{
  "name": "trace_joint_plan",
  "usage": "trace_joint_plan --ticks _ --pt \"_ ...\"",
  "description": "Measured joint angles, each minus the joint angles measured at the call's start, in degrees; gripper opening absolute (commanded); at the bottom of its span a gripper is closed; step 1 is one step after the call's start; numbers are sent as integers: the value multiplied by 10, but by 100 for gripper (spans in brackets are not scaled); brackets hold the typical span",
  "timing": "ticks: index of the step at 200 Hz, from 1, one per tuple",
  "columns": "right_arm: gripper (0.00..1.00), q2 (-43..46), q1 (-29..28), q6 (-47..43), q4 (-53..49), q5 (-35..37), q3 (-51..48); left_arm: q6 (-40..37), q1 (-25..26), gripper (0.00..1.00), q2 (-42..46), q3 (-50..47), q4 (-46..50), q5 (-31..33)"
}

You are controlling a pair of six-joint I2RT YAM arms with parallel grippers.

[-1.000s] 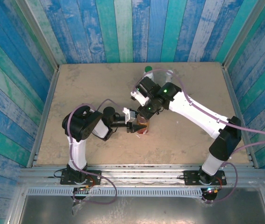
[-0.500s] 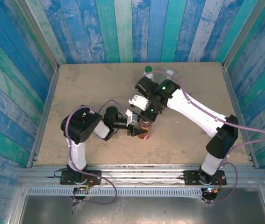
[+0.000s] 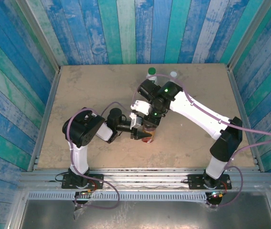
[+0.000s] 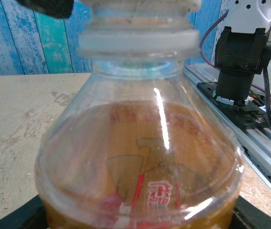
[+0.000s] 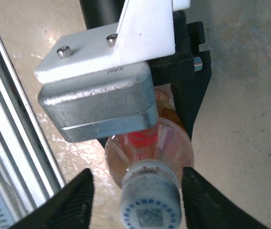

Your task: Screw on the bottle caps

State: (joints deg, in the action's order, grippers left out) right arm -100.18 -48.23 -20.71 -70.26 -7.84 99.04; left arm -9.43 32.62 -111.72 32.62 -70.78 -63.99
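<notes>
1. Left pincer point(image 3: 139, 130): I see it reaching in level from the left, pinching the amber bottle point(image 3: 147, 137) low on its body. In the left wrist view, its dark fingers point(image 4: 11, 217) press against the bottle's lower sides at both bottom corners. The bottle stands upright between them, amber liquid and a red label visible through the clear wall.

2. Right pincer point(image 3: 149, 125): I see it hanging directly above the same bottle, pointing down. In the right wrist view, its two black fingers point(image 5: 73, 202) are spread and straddle the white cap point(image 5: 149, 207).
   - One finger stands clearly apart from the cap, with bare table between them.
   - The other finger sits just beside the cap's edge; I cannot tell whether it touches.
   - The pincer grips nothing.

3. White cap: it sits on the bottle's neck, above the neck ring. I cannot tell how far it is threaded on.

4. Location: the amber bottle stands on the table point(image 3: 87, 86) near its middle, between the two arms.

5. Other items: a bottle with a green cap point(image 3: 151, 72) and a bottle with a pale cap point(image 3: 173, 75) stand near each other at the far edge of the table, well apart from both pincers.
</notes>
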Motion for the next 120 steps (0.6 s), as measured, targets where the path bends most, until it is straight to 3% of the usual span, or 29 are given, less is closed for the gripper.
trace_joint_plan --ticks 45,75,120 --pt "73 4 0 39 16 13 -1 -9 0 56 2 4 14 -2" --pt "73 40 0 132 56 43 -22 -9 0 56 2 4 14 -1" --pt "60 146 0 259 124 47 -141 -6 0 56 2 4 14 0"
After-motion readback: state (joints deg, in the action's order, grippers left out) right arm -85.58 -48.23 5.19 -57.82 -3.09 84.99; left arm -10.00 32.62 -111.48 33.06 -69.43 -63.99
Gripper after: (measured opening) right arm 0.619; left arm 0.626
